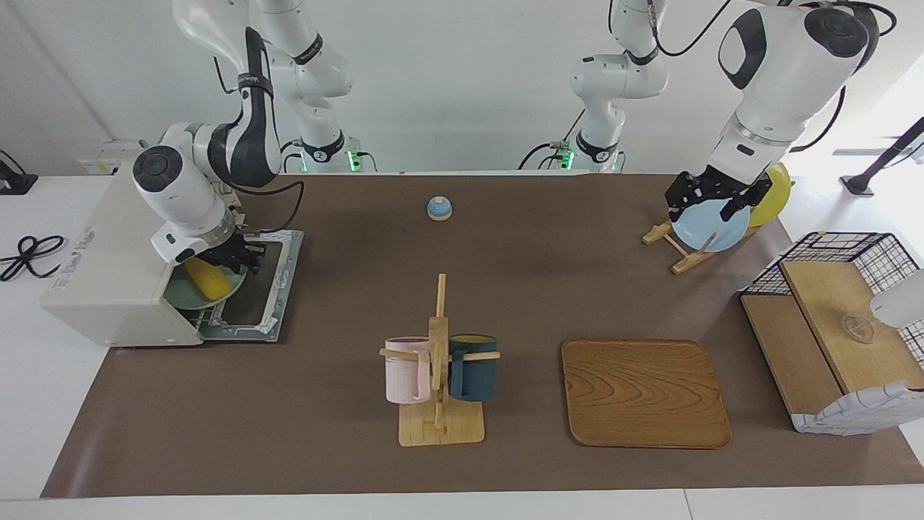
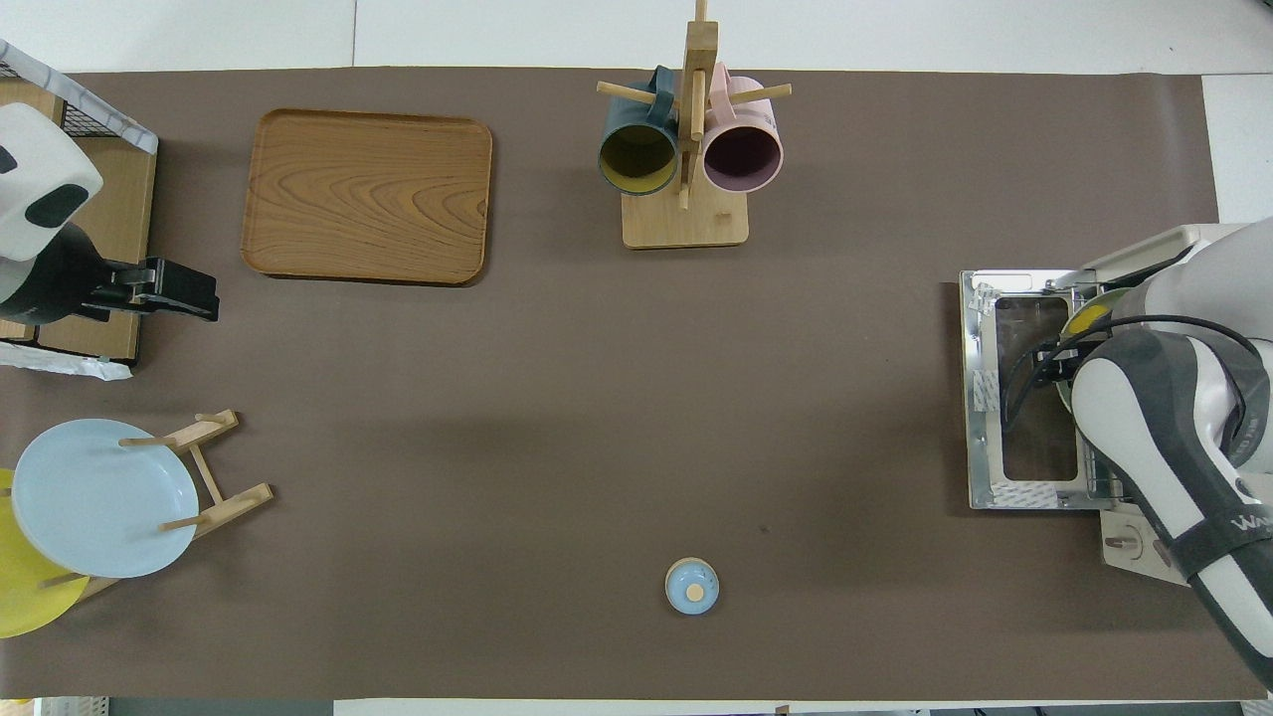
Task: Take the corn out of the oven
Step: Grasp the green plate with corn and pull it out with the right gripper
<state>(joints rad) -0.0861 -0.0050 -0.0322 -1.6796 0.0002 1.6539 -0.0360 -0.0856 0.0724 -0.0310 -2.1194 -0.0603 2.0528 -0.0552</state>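
The off-white oven (image 1: 108,260) stands at the right arm's end of the table with its door (image 1: 254,292) dropped flat. In its mouth the yellow corn (image 1: 207,280) lies on a green plate (image 1: 184,297). My right gripper (image 1: 234,258) is down at the oven mouth, right at the end of the corn nearer the robots. In the overhead view only a tip of the corn (image 2: 1091,316) shows past the right arm, beside the oven door (image 2: 1024,388). My left gripper (image 1: 706,206) waits open and empty high beside the plate rack.
A mug tree (image 1: 439,361) with a pink and a dark blue mug stands mid-table, a wooden tray (image 1: 642,393) beside it. A blue plate (image 1: 711,227) and a yellow plate (image 1: 772,191) lean in a rack. There is also a small blue bell (image 1: 439,208) and a wire basket (image 1: 837,332).
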